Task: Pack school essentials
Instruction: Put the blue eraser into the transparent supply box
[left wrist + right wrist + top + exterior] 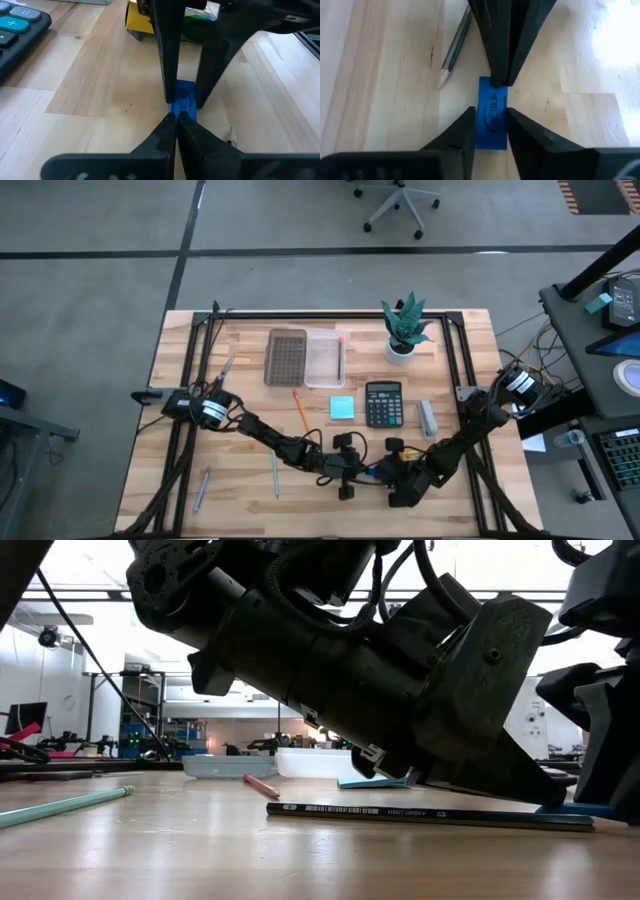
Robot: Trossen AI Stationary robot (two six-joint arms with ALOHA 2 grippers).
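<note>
The blue eraser [492,112] lies flat on the wooden table near its front edge, between my two grippers. My right gripper [491,131] comes from the right and is closing on it. My left gripper [176,120] comes from the left, is shut, and has its tips at the eraser's other end [185,102]. A dark pencil [456,47] lies just beside the eraser. The yellow-green crayon box [165,20] stands behind the right gripper. The light-blue sticky pad [342,408], an orange pencil [300,410], a green pencil [275,475] and a blue pen [201,488] lie apart. My left gripper touches the eraser's end nearest it [492,82] with its shut fingertips [499,75], slanting down from the table's left. The eraser stays flat on the table. My right gripper is closing on the eraser's two long sides [481,125] with its two fingers [465,132], coming steeply down from the table's right. The eraser rests flat on the table.
A calculator [383,403] and a small grey object [427,418] lie behind the grippers. A dark brown tray [286,356], a clear box [325,358] and a potted plant [405,328] stand at the far side. There is bare wood at the left front.
</note>
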